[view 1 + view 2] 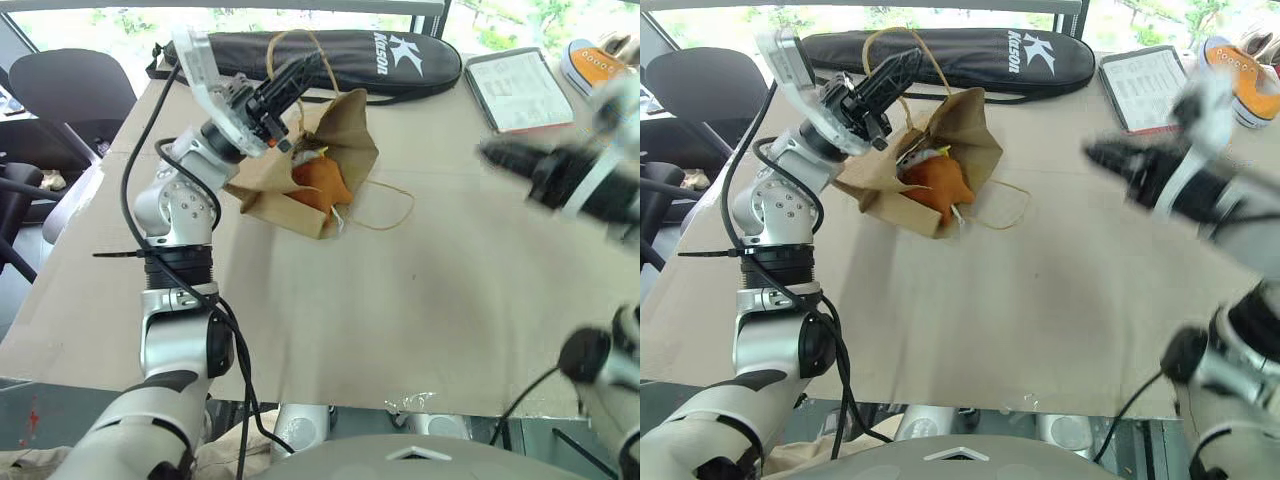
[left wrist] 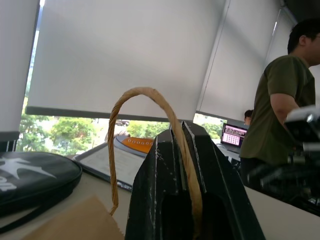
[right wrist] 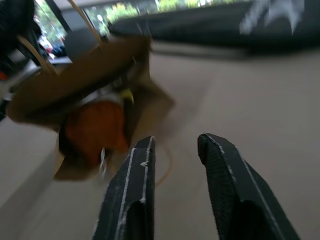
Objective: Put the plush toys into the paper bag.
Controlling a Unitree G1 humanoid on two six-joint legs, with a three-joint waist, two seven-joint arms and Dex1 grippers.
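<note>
Plush toys sit inside the brown paper bag (image 1: pixel 340 130), which lies tipped on its side on the cardboard-covered table (image 1: pixel 400 320), its mouth gaping toward the near edge. The orange-brown plush toy (image 1: pixel 322 185) fills most of the opening, and a bit of the white plush toy (image 1: pixel 923 155) with a yellow tuft shows just behind it, deeper in the bag.

At the left, the robot's left arm rises from the near table edge, bends at the elbow and reaches forward and up over the bag's far side. The left gripper (image 1: pixel 300 72) points up and away toward the black racket case (image 1: pixel 330 50), and its two black fingers are pressed together on one twine handle (image 2: pixel 145 97). In the left wrist view the twine runs down between the closed fingers and arches above their tips. The bag's upper wall is pulled up toward that grip, while its bottom rests on the table. The second twine handle (image 1: pixel 390 205) lies loose on the cardboard just right of the bag's mouth.

Farther right, a tablet (image 1: pixel 517 88) lies near the table's far edge, and an orange-and-white sneaker (image 1: pixel 1240 70) sits beyond it at the corner.

At the right, the right arm comes in from the side, its forearm roughly level and blurred. The right gripper (image 3: pixel 175 147) points left toward the bag, well apart from it. Its fingers stand partly apart with nothing between them. In the left wrist view a person (image 2: pixel 280 100) stands beyond the table.
</note>
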